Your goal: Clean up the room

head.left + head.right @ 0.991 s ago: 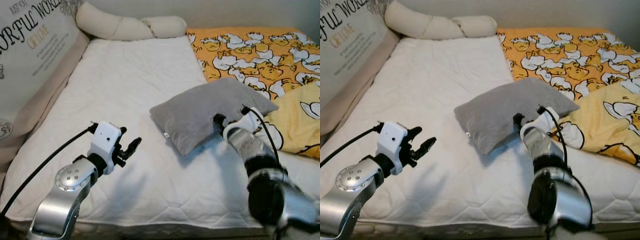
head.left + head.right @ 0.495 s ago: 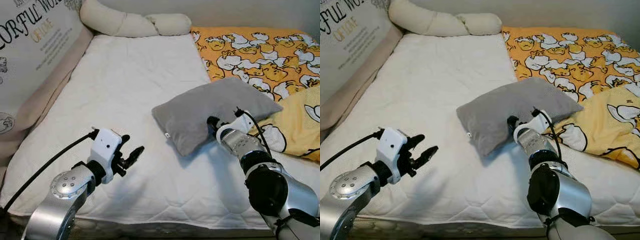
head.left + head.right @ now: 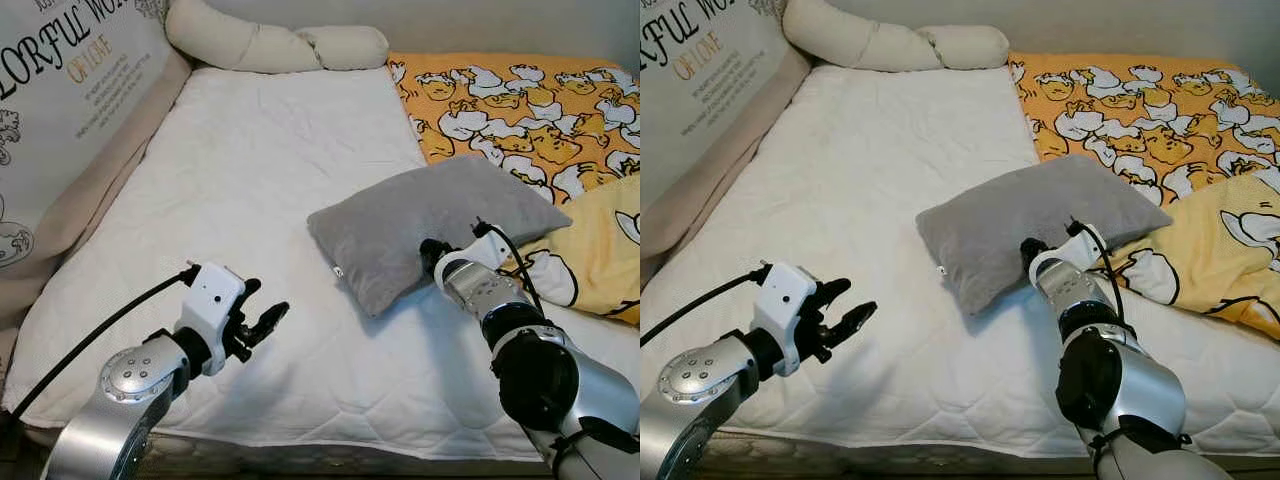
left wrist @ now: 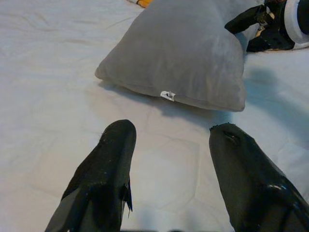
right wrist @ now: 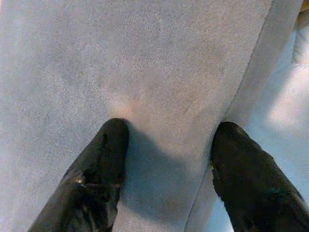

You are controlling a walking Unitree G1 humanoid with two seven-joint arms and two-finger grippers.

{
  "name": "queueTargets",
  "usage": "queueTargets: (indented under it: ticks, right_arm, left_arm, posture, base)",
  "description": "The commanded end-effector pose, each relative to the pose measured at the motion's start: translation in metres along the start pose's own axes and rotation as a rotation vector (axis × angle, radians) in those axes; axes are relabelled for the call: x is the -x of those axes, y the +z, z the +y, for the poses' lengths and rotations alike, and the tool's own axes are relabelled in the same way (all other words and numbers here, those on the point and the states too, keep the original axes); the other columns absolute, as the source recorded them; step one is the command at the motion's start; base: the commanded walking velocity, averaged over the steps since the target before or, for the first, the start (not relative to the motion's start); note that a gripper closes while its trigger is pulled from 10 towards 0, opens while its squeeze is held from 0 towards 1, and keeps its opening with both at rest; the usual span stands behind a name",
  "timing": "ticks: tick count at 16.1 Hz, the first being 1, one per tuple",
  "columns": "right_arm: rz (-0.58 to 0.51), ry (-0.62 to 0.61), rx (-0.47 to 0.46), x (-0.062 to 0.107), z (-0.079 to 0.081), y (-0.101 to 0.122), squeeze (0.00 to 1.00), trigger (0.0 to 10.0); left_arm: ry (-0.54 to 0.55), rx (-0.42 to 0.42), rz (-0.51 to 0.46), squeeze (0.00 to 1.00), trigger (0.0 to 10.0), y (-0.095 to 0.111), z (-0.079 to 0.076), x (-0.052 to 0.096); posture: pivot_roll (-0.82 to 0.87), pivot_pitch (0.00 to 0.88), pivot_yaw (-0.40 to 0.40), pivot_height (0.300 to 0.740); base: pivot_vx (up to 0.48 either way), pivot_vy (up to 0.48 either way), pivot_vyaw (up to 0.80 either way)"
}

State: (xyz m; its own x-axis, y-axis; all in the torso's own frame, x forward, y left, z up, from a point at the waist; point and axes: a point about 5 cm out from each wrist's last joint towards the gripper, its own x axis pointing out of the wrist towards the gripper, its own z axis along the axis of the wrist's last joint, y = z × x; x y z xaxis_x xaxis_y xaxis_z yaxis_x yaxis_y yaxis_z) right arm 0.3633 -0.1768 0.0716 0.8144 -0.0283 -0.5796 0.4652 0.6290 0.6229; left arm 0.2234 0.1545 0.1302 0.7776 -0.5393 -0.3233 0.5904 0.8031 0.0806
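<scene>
Grey pillow (image 3: 425, 228) beside duck-print blanket (image 3: 520, 100), on white mattress (image 3: 250, 200).

Grey pillow (image 3: 430, 225): soft, matt, suede-like cloth. White bed (image 3: 260, 190): quilted matt fabric. Arms: brushed silver metal, glossy.

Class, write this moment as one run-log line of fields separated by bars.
right gripper: open, fingers astride grey pillow edge | left gripper: open, above white mattress | pillow: lying on mattress, not lifted
</scene>
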Motion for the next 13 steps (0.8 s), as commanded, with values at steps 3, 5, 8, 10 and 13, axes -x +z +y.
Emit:
queueTargets:
  ticks: [3, 5, 8, 10, 13]
  right_arm:
    - [-0.01, -0.003, -0.011, 0.0004, 0.0044, 0.0054, 0.0, 0.0]
    - [-0.011, -0.002, -0.014, 0.0004, 0.0046, 0.0058, 0.0, 0.0]
    - [-0.013, -0.001, -0.016, 0.0005, 0.0047, 0.0067, 0.0, 0.0]
    - [-0.015, -0.003, -0.013, 0.0006, 0.004, 0.0075, 0.0, 0.0]
    - [-0.017, -0.006, -0.014, 0.0006, 0.0022, 0.0079, 0.0, 0.0]
  left_arm:
    - [-0.002, -0.018, -0.011, 0.0, 10.0, 0.0045, -0.0001, -0.0009]
    - [-0.002, -0.02, -0.01, 0.0, 10.0, 0.0046, 0.0001, -0.0015]
    - [-0.003, -0.021, -0.008, 0.0, 10.0, 0.0048, 0.0004, -0.0022]
    - [-0.005, -0.023, -0.007, 0.0, 10.0, 0.0048, 0.0007, -0.0029]
    - [-0.004, -0.023, -0.005, 0.0, 10.0, 0.0041, 0.0016, -0.0039]
  posture:
    - [0.07, 0.0, -0.01, 0.74]
    - [0.07, 0.0, -0.01, 0.74]
    - [0.07, 0.0, -0.009, 0.74]
    - [0.07, 0.0, -0.008, 0.74]
    - [0.06, 0.0, -0.006, 0.74]
  base:
    - [0.0, 0.0, 0.0]
    - [0.0, 0.0, 0.0]
    - [0.0, 0.0, 0.0]
    - [0.0, 0.0, 0.0]
    - [0.0, 0.0, 0.0]
